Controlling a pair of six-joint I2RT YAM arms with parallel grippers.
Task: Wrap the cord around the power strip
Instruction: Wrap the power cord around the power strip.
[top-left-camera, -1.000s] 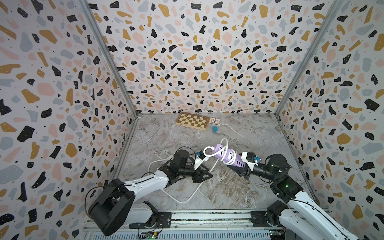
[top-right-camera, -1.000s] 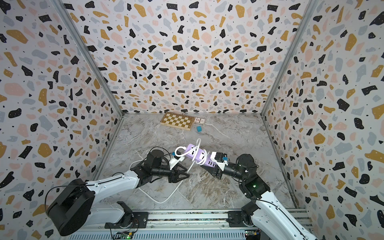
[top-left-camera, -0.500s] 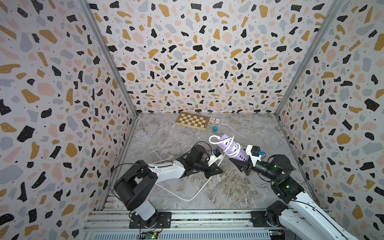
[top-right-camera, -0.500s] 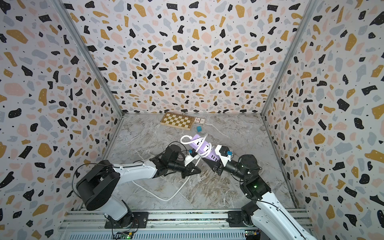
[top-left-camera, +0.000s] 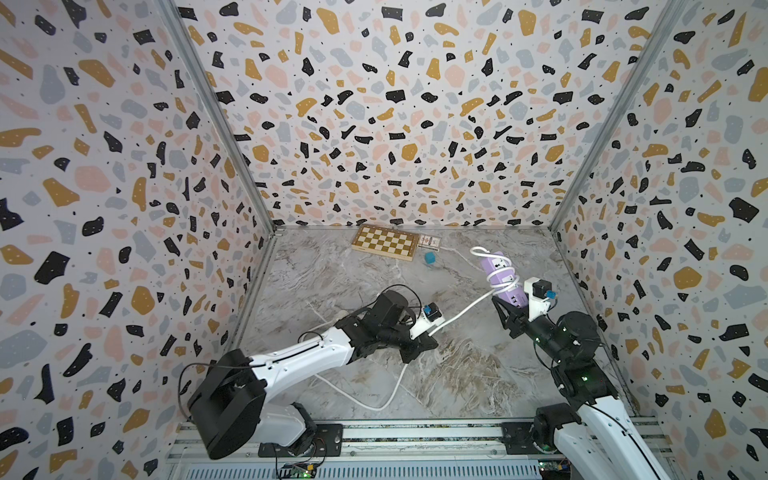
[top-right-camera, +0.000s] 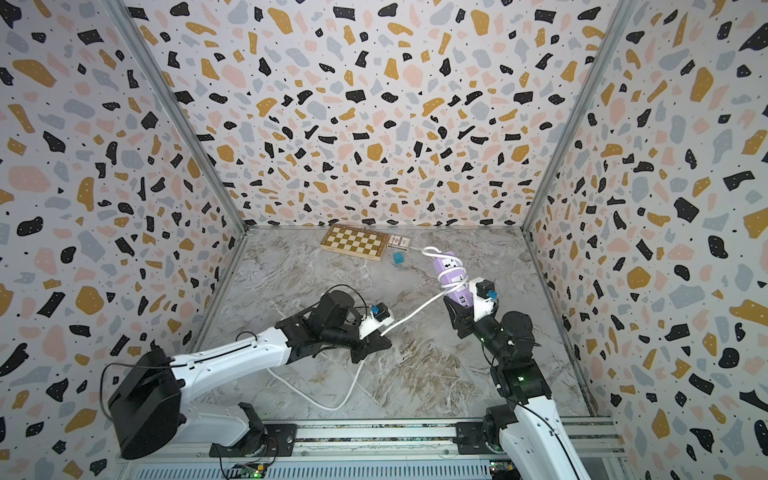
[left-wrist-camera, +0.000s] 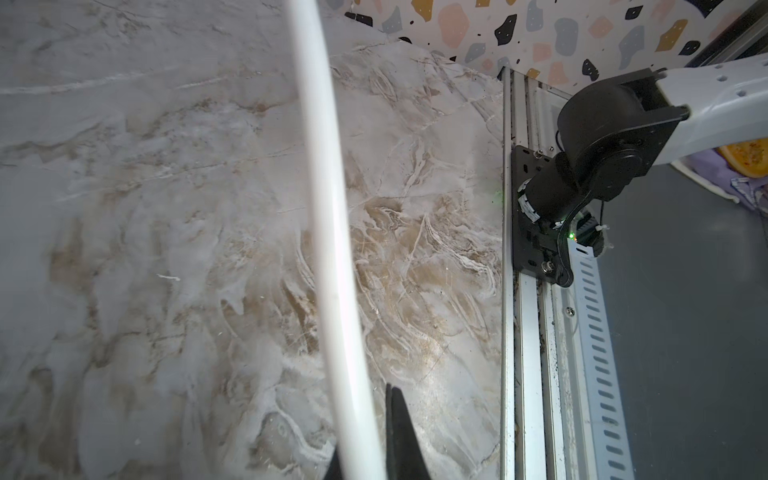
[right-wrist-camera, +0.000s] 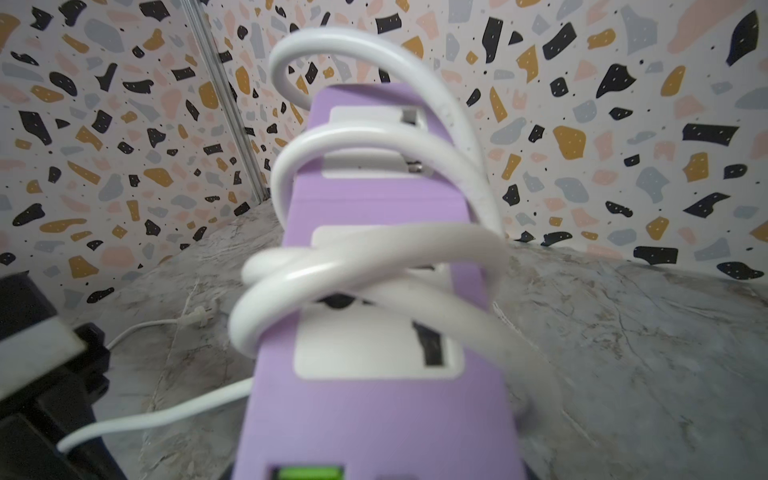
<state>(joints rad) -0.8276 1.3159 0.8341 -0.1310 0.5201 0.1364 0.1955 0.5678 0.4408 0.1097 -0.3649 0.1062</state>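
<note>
Right end effector (top-left-camera: 515, 305) is clenched on the USB end of the power strip (top-left-camera: 496, 274). Strip is off the surface (top-left-camera: 332, 282) on the right side, about level, free end toward the back wall.

Roughly three turns of cord (right-wrist-camera: 365, 253) on it, loose and bunched near the middle in the right wrist view.

Left end effector (top-left-camera: 428, 337) is pinched on the cord, low over the surface mid-workspace. The cord runs from there up to the strip in a fairly straight span. The rest of the slack loops on the surface toward the front rail. Plug end is probably behind the left arm, can't confirm.

Next turn, my read:
- hold tension on the span so the coils don't slide off
- lay the new turn beside the last coil, not on top
- let right wrist roll feed the turn while left only guides
- regrip further down the slack before the span runs short

Pose: left arm stretched forward and low, fingers angled down. Right arm folded, forearm rising, end effector pointing about level and away.
</note>
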